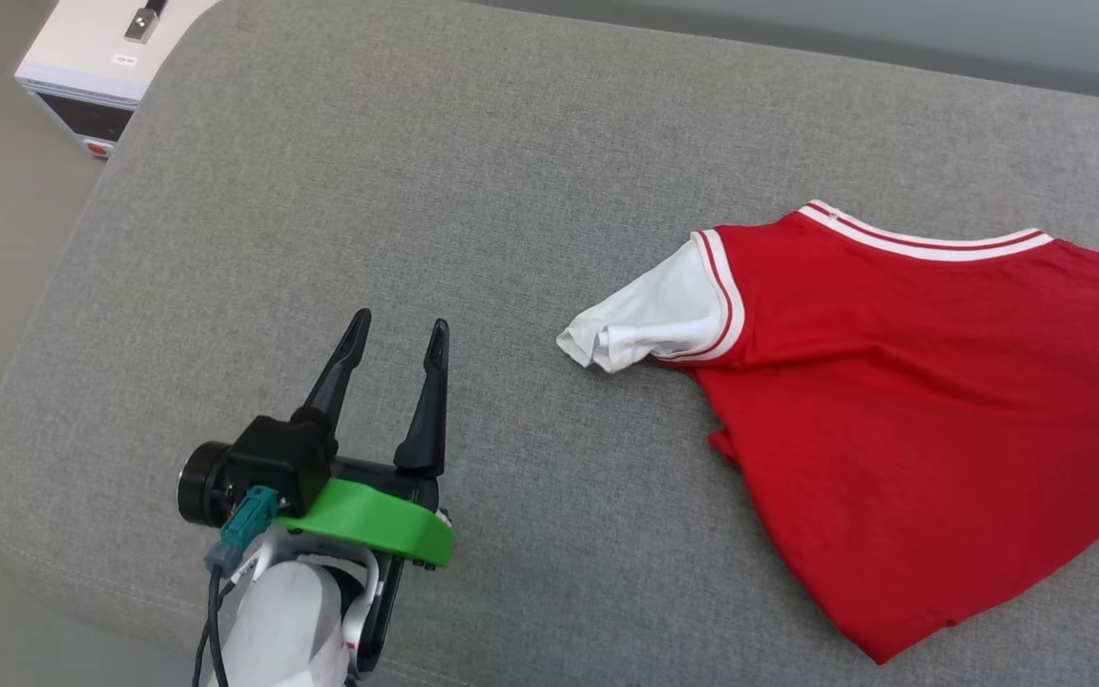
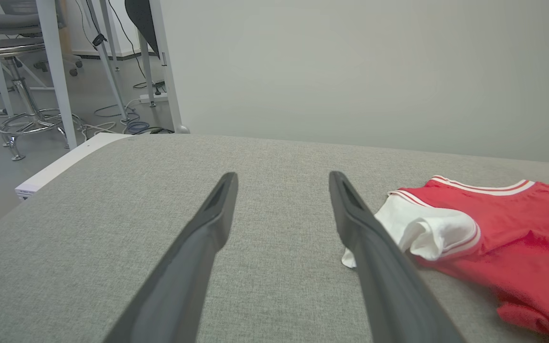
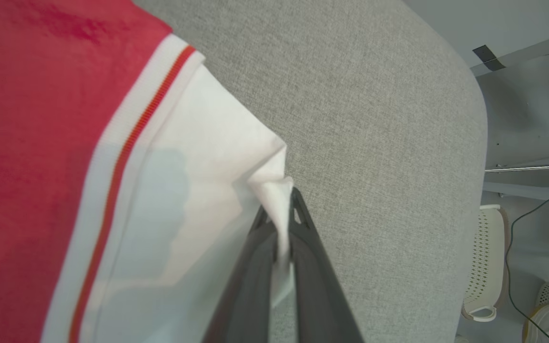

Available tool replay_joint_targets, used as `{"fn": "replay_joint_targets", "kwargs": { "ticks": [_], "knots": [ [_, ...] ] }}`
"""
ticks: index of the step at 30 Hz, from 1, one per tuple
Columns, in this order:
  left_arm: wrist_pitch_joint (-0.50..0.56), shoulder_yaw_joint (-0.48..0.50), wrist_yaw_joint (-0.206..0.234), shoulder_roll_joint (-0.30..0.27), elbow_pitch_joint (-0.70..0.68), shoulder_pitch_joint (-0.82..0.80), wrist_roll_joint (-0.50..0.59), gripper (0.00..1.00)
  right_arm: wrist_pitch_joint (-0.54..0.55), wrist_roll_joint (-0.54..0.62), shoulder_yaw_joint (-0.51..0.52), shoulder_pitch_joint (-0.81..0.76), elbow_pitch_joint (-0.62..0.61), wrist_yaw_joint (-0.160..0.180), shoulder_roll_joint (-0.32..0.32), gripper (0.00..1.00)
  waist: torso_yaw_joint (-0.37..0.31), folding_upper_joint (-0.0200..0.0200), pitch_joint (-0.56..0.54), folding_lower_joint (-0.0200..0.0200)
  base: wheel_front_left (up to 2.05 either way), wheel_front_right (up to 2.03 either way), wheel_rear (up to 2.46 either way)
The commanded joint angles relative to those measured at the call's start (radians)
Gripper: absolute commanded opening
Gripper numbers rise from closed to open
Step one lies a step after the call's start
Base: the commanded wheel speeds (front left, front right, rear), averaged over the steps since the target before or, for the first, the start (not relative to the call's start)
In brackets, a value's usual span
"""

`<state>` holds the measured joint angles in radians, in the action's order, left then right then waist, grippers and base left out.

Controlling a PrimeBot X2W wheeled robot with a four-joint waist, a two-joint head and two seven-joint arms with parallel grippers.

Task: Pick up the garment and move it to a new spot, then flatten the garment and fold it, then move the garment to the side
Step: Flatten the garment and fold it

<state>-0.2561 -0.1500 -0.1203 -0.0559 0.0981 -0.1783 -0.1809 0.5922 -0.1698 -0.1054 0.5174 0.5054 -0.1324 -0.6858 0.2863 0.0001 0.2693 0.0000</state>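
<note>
- Nearest, the right gripper (image 3: 281, 209) has its jaws closed on a corner of the white sleeve (image 3: 184, 190), with a thin pinch of cloth between the tips.
- Beyond the tips and to their left, the garment (image 1: 893, 382) lies on the grey cushion (image 1: 321, 191). It looks like light, limp jersey, so it will probably drape and drag when lifted.
- The left gripper (image 1: 401, 322) is wide and empty. The other sleeve (image 1: 645, 320) lies ahead and to the right of its fingers, not touching, and looks like a sensible second hold.

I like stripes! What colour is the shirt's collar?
The garment has a white collar with a red stripe; head view shows it best.
</note>
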Motion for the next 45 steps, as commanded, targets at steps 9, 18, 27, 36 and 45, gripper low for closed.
{"fn": "replay_joint_targets", "kwargs": {
  "ticks": [9,18,27,36,45],
  "knots": [
    [-0.006,0.007,-0.008,0.006,0.02,-0.033,-0.002,1.0,-0.069,0.076,0.061,-0.004,0.056,0.002,0.07,1.0,-0.018,-0.0001,0.004,0.0,0.0,0.0,0.0],
    [-0.006,0.022,-0.009,0.006,0.058,-0.027,-0.005,1.0,-0.274,0.077,0.114,-0.006,-0.021,0.002,0.175,1.0,-0.102,-0.0001,-0.081,0.0,0.0,0.0,0.0],
    [-0.006,0.032,-0.01,0.006,0.083,-0.007,-0.048,1.0,-0.497,0.062,0.177,-0.123,-0.217,0.002,0.311,1.0,-0.199,-0.0001,-0.152,0.0,0.0,0.0,0.0],
    [-0.006,0.028,-0.01,0.006,0.096,0.033,-0.104,1.0,-0.647,0.042,0.235,-0.342,-0.422,0.002,0.477,1.0,-0.252,-0.0001,-0.181,0.0,0.0,0.0,0.0],
    [-0.006,0.046,-0.01,0.006,0.119,0.057,-0.136,1.0,-0.696,0.015,0.268,-0.494,-0.519,0.002,0.577,1.0,-0.284,-0.0001,-0.172,0.0,0.0,0.0,0.0]
  ]
}}
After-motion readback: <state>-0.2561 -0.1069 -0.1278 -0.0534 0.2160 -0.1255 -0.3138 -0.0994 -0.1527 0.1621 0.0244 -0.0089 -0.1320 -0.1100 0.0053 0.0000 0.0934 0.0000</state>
